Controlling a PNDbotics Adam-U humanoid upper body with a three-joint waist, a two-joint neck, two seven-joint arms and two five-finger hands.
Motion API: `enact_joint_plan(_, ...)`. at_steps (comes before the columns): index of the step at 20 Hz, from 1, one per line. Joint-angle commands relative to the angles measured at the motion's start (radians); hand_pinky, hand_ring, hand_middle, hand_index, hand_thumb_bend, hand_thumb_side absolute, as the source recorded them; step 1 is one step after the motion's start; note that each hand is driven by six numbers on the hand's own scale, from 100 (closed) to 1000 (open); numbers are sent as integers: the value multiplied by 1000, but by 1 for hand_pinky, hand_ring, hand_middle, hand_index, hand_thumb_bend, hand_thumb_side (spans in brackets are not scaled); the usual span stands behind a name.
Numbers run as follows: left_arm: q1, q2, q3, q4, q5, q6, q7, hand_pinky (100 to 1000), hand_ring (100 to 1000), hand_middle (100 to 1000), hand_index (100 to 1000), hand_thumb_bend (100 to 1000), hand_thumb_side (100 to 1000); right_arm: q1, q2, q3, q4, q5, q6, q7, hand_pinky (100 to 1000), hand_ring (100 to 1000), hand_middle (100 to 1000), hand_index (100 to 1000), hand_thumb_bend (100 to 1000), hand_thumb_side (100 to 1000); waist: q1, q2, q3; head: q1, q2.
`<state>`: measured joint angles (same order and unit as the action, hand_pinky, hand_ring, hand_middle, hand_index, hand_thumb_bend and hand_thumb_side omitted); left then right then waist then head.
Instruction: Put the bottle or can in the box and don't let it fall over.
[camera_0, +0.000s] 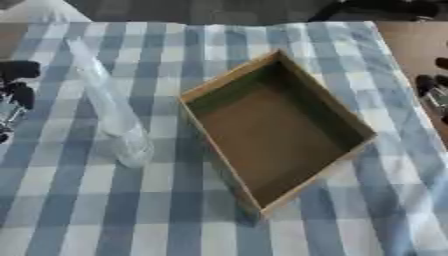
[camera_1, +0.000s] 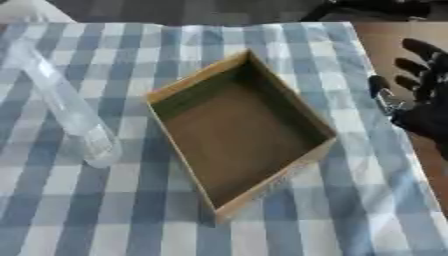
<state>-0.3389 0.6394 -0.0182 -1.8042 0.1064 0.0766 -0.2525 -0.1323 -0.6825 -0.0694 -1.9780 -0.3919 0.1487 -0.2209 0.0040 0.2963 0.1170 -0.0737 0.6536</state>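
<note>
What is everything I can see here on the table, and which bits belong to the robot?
Bottle: one, clear plastic, on the cloth left of the box, apart from it; whether it stands or lies is hard to tell.
Box: one, brown cardboard, open on top with nothing inside, in the middle of the table, turned at an angle.
Tablecloth: one, blue and white checks, covering most of the table.
Table: one, brown bare surface showing at the far right past the cloth.
Left hand: one, black with silver, at the left edge, only partly seen.
Right hand: one, black, at the right edge, fingers spread open, holding nothing.
</note>
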Motion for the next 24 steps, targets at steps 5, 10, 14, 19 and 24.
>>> enact_joint_plan(5, -38, 4, -19, -3, 11, 8, -35, 1000, 1000, 870, 823, 100, 486, -12, -19, -6, -22, -4, 3, 1, 951, 965, 1000, 906, 251, 100, 3, -19, -5, 2, -3)
enact_joint_plan(10, -47, -3, -34, 5, 17, 19, -55, 1000, 1000, 873, 825, 100, 537, -12, -20, -5, -22, -5, 5, 1, 950, 964, 1000, 906, 252, 100, 5, -19, -7, 3, -1)
enact_joint_plan(14, -53, -4, -38, 9, -1, 35, -47, 1000, 1000, 892, 827, 100, 517, -13, -18, -5, -22, -6, 6, 3, 950, 964, 1000, 906, 260, 100, 5, -19, -8, 2, -2)
enact_joint_plan(19, -55, -8, -40, 17, -41, 58, -14, 1000, 1000, 876, 810, 100, 388, -13, -16, -4, -22, -5, 8, 4, 950, 963, 1000, 906, 262, 100, 5, -16, -8, 4, -5)
enact_joint_plan(24, -56, -20, -48, 31, -58, 88, 10, 1000, 1000, 868, 803, 100, 373, -13, -15, -4, -22, -4, 8, 5, 950, 964, 1000, 905, 264, 100, 3, -15, -10, 5, -11)
